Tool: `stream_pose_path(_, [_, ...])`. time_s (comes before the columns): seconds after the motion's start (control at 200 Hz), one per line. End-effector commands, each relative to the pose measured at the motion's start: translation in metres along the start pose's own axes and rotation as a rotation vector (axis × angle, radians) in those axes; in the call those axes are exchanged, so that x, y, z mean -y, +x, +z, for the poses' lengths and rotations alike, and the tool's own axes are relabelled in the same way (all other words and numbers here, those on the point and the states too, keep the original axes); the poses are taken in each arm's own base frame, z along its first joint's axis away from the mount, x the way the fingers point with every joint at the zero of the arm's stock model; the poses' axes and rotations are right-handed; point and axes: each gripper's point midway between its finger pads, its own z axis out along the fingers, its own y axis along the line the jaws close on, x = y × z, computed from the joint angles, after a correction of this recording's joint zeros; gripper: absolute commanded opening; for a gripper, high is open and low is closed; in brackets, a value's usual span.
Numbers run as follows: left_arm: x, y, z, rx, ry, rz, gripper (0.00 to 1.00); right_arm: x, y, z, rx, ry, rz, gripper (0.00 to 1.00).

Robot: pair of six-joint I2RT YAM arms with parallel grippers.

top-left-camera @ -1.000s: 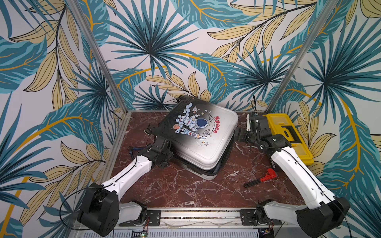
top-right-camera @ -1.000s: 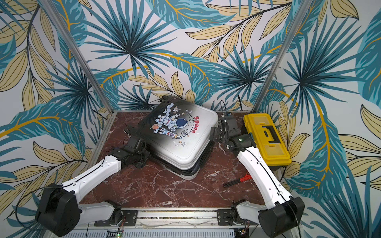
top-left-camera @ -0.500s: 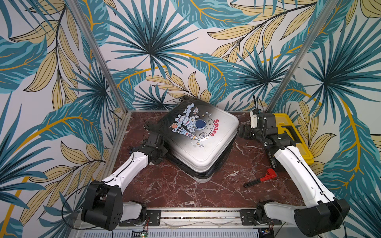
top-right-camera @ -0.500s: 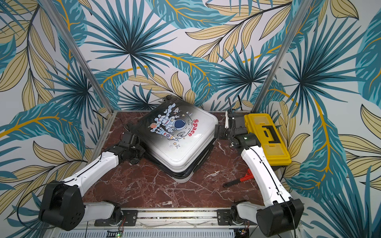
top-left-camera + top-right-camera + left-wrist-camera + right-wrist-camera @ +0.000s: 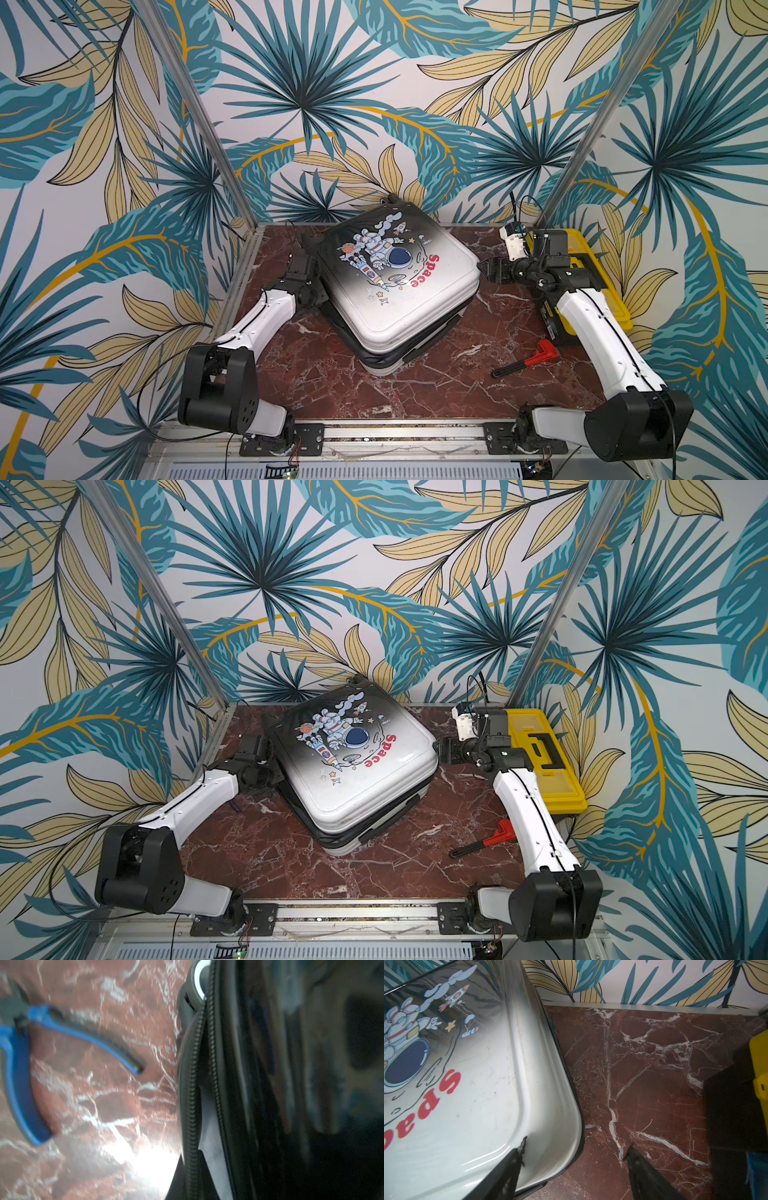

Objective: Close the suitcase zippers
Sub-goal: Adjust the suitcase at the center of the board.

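You have the small hard-shell suitcase with the black-to-white fade and astronaut print (image 5: pixel 395 286) lying flat, print up, in the middle of the red marble worktop (image 5: pixel 374 399). It is turned so one corner points toward the near edge. That lie puts the thin dark zipper band (image 5: pixel 194 1084) along the side walls, which is why your left pincer (image 5: pixel 312 276) sits low against the case's left side, at seam height. It is closed tight, but no pull shows, so you cannot tell whether it pinches one.

The left wrist view shows the two rows of teeth apart with grey lining between them, so I judge that stretch not yet zipped.

Your right pincer (image 5: pixel 483 268) is spread at the case's right corner, one finger over the white shell and the other over bare marble, holding nothing. It looks placed to brace the case against sliding when the left arm pulls.

The yellow toolbox (image 5: pixel 544 746) stands at the right edge. A red-headed, black-handled tool (image 5: pixel 525 362) lies near right, well apart from the case.
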Motion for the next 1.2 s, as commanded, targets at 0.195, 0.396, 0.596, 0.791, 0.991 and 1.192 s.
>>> stream_pose_path(0.195, [0.028, -0.067, 0.001, 0.114, 0.096, 0.309, 0.01, 0.006, 0.064, -0.002, -0.061, 0.008, -0.028, 0.74])
stream_pose_path(0.396, [0.038, -0.079, 0.014, 0.096, 0.131, 0.429, 0.0, -0.017, 0.082, 0.002, -0.016, -0.128, -0.057, 0.71])
stream_pose_path(0.596, [0.048, -0.089, 0.023, 0.076, 0.207, 0.503, 0.0, -0.049, 0.081, 0.012, 0.043, -0.361, -0.004, 0.73])
stream_pose_path(0.791, [0.048, -0.1, 0.025, 0.052, 0.23, 0.633, 0.0, -0.064, 0.094, 0.018, 0.007, -0.484, -0.032, 0.65])
stream_pose_path(0.991, [0.048, -0.113, 0.027, 0.06, 0.209, 0.678, 0.0, -0.066, 0.111, 0.026, -0.063, -0.524, -0.029, 0.63])
stream_pose_path(1.192, [0.053, -0.117, 0.023, 0.056, 0.235, 0.663, 0.1, -0.056, 0.116, 0.019, -0.07, -0.426, -0.064, 0.63])
